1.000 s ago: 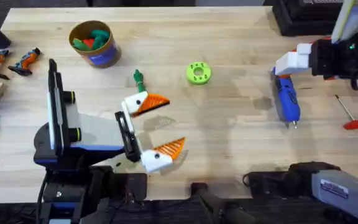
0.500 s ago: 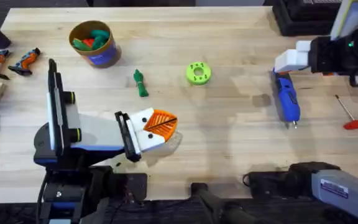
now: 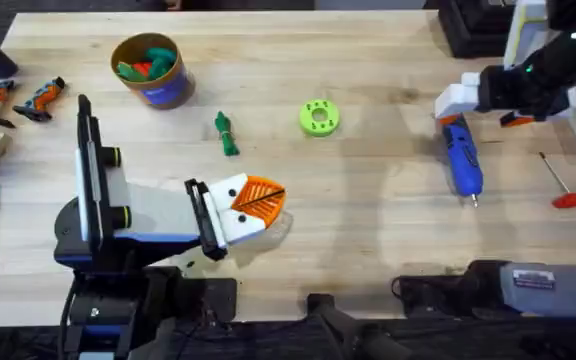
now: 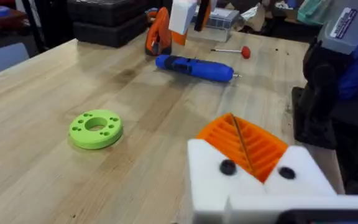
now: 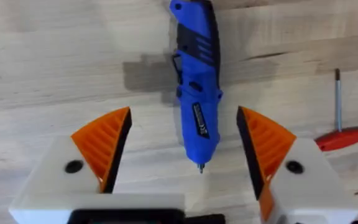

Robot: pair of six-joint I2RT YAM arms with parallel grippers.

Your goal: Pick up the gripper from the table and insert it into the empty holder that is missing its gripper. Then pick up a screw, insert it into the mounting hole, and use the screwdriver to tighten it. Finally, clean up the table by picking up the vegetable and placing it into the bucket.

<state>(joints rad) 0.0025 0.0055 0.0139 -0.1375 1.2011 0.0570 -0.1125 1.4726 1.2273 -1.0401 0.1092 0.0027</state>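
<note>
Left gripper (image 3: 258, 203): was seen well above the middle of the table (image 3: 368, 230), its orange ribbed pads (image 4: 244, 142) pressed together with nothing between them.
Right gripper (image 5: 185, 146): was held above the far right part of the table, its two orange pads set wide apart; nothing was grasped.
Screwdriver (image 3: 462, 160): the blue power screwdriver was seen lying flat on the wood at the right side, metal tip toward the near edge; in the right wrist view it lay below the gap between the spread pads, untouched.
Vegetable (image 3: 226, 134): the dark green knobby toy was seen lying on the table beyond the left gripper, between the bucket and the green disc, apart from both.
Bucket (image 3: 150, 70): the tan tub with a blue band stood upright at the far left, with green and red pieces seen inside.
Green disc (image 3: 318, 117): the lime-green round disc with holes lay flat near the middle of the table.
Red-handled tool (image 3: 560, 184): the thin tool lay on the right side, just beside the screwdriver but not touching it.
Orange-and-black tools (image 3: 18, 98): two were seen lying at the far left edge.
</note>
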